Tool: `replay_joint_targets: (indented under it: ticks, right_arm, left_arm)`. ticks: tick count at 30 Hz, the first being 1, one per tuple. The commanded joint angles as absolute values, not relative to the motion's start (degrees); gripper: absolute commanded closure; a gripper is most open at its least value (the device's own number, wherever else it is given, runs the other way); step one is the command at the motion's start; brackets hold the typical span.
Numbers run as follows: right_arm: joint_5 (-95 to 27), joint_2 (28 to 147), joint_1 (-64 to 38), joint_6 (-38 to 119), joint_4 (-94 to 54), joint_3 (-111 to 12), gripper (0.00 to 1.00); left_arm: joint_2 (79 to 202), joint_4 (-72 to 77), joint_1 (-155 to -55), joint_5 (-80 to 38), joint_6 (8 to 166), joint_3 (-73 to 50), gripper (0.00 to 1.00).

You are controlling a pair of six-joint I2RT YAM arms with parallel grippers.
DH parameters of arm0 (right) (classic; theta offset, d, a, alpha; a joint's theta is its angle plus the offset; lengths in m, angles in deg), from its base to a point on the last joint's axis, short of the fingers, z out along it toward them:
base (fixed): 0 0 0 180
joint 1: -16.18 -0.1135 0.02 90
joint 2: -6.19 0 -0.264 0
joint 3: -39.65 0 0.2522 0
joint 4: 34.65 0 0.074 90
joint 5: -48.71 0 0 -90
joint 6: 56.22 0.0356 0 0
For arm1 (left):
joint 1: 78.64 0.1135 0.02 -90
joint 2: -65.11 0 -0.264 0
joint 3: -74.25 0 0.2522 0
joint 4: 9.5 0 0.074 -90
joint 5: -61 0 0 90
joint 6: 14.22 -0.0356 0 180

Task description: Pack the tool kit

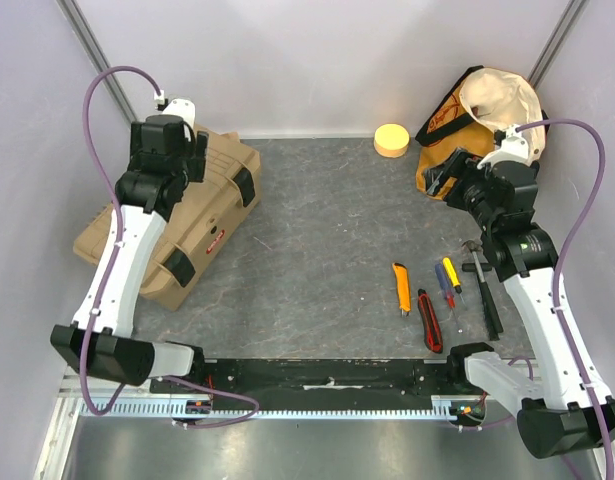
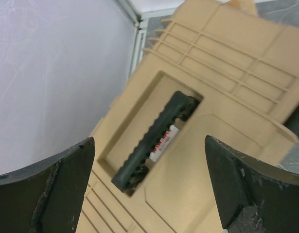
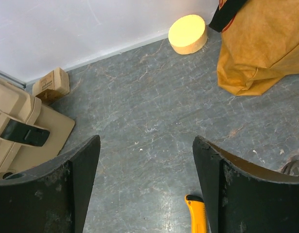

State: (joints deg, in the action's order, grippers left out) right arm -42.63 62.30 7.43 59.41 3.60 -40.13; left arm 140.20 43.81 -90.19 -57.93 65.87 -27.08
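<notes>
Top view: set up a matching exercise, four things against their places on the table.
Things:
1. toolbox
2. round yellow disc
3. cloth bag
4. hammer

Places:
A. far right corner
B. left side
C. right side, nearer the front edge
D. far edge, right of centre

Pairs: 1-B, 2-D, 3-A, 4-C

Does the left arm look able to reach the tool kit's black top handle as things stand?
Likely yes: the left gripper hangs open right above the handle of the tool kit, nothing between them.
</notes>
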Motion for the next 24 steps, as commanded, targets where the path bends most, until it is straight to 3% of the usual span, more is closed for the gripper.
replay_joint_targets:
  ticks: [1, 24]
  right_arm:
    - [-41.5, 63.0, 7.5, 60.1, 2.1, -40.0, 0.16]
    - [-38.6, 66.0, 7.5, 63.8, 1.1, -38.9, 0.18]
  left_arm:
    - [143.3, 42.8, -85.0, -58.1, 61.8, -31.0, 0.01]
    - [147.5, 42.6, -80.8, -48.9, 61.9, -25.0, 0.01]
